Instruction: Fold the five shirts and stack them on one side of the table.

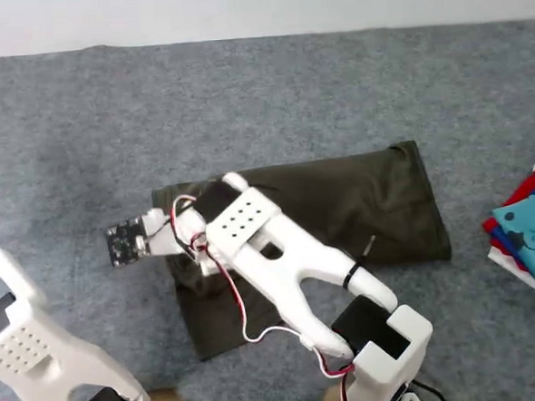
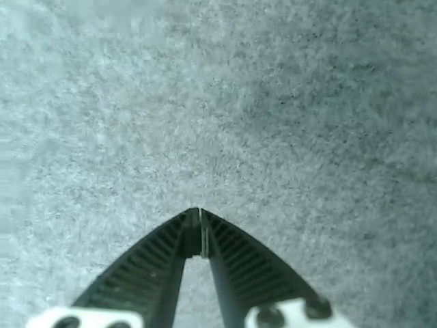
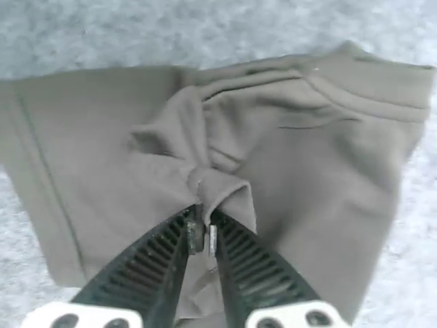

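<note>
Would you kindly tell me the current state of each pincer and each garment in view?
olive shirt: lying on the table, bunched up where it is pinched.
right pincer: shut on a fold of the olive shirt.
left pincer: shut, holding nothing, over bare table.
stacked shirts: folded, piled at the table's edge.

The shirt (image 1: pixel 359 204) is looking a plain dark olive. The table (image 1: pixel 243 93) is showing speckled grey felt. The arms (image 1: pixel 280 254) are gleaming white, trailing red, black and white wires (image 1: pixel 225 283). The folded stack (image 1: pixel 532 225) is showing red, blue, teal and white layers.
</note>
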